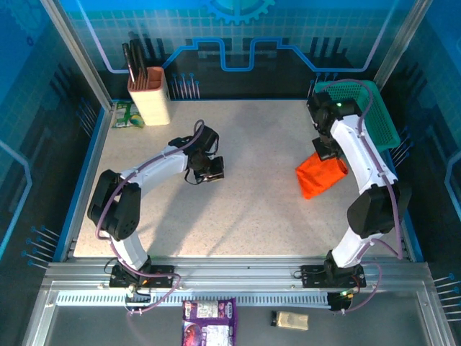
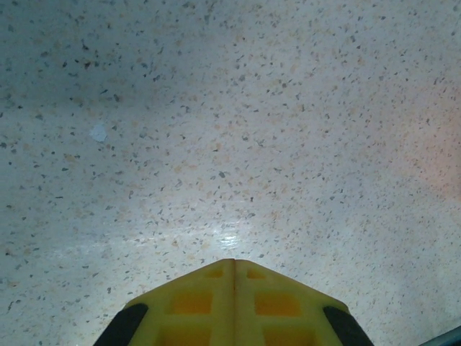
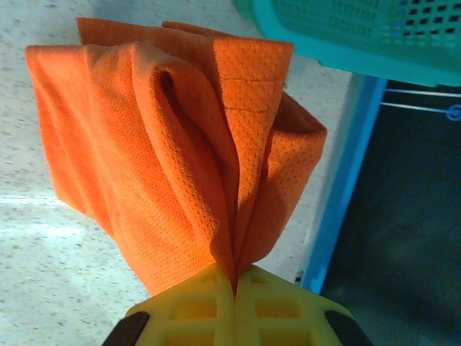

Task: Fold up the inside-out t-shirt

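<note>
I see the speckled table (image 1: 252, 216), and the inside-out t-shirt (image 3: 180, 144) is bunched up near its right edge, just in front of the teal basket (image 1: 378, 108). My right gripper (image 3: 234, 277) pinches the cloth tight. My left gripper (image 2: 234, 263) is closed on nothing, over mid-table.

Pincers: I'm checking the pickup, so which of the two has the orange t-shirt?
The right pincer, shut on a gathered fold of the orange t-shirt beside the teal basket. The left pincer is shut empty over bare table.
</note>
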`<state>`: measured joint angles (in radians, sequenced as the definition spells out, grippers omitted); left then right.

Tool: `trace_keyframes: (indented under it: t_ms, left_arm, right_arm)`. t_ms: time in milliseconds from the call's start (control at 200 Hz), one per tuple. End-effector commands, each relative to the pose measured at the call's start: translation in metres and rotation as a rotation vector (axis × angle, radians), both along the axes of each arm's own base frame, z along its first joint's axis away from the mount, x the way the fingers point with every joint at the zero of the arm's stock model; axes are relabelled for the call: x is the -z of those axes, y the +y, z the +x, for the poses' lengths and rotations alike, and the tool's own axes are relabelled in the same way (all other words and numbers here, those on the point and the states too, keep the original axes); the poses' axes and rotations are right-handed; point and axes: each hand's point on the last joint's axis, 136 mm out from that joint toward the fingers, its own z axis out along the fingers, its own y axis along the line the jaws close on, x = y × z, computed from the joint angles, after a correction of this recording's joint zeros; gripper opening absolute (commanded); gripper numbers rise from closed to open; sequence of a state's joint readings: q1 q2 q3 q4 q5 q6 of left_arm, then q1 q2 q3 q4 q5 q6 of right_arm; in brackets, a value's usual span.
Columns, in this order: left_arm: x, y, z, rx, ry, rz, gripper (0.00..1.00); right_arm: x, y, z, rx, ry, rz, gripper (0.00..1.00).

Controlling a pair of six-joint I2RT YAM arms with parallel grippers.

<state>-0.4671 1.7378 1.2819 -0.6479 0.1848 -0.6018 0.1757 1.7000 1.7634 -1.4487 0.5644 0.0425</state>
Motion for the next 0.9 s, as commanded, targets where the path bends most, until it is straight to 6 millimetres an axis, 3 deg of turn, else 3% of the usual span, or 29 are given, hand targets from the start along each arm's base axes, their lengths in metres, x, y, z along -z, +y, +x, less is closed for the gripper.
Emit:
trace_keyframes:
  t_ms: [0, 175, 270, 430, 730, 896]
  left_arm:
    - [-0.006, 0.003, -0.009, -0.001, 0.02, -0.034, 0.03]
    - [-0.007, 0.006, -0.013, -0.013, 0.019, -0.038, 0.03]
    - [-0.005, 0.012, -0.014, -0.02, 0.021, -0.034, 0.03]
    - [0.001, 0.025, -0.015, -0.045, 0.037, -0.039, 0.03]
    - [0.004, 0.063, -0.015, -0.094, 0.031, -0.038, 0.03]
    - [0.004, 0.095, -0.019, -0.147, 0.017, -0.031, 0.03]
  right_arm:
    - [-0.024, -0.016, -0.005, -0.018, -0.015, -0.064, 0.0]
    - [-0.025, 0.004, -0.01, -0.044, -0.025, -0.023, 0.0]
    - [-0.016, 0.032, -0.021, -0.066, -0.005, 0.028, 0.0]
    - [0.015, 0.086, -0.054, -0.064, 0.108, 0.075, 0.0]
    - [0.077, 0.24, -0.1, -0.093, 0.24, 0.278, 0.0]
    - [0.127, 0.314, -0.097, -0.063, 0.261, 0.438, 0.0]
